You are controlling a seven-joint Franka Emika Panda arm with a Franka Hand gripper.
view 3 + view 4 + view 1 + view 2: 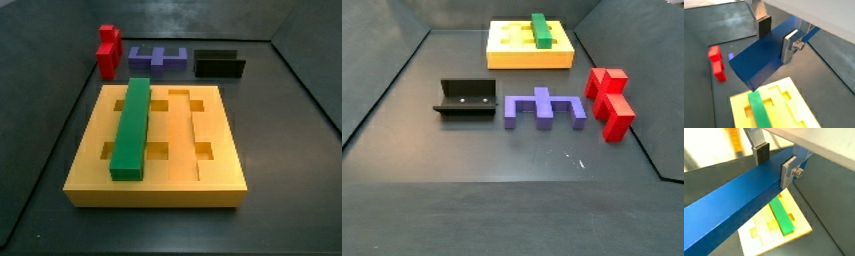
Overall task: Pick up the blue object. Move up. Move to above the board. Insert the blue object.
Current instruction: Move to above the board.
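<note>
Blue bar (734,203) clamped between gripper (774,158) fingers (790,45), seen in both wrist views; runs diagonally from upper right to lower left of a wrist frame. Not visible in side views, nor gripper. Yellow board (214,150) centre frame in a side view, green bar (131,125) lying lengthwise in its left groove. Behind board, upper part of frame: red block (107,50), purple notched block (158,57), dark fixture (219,63) in a row. Board below bar in wrist views.
</note>
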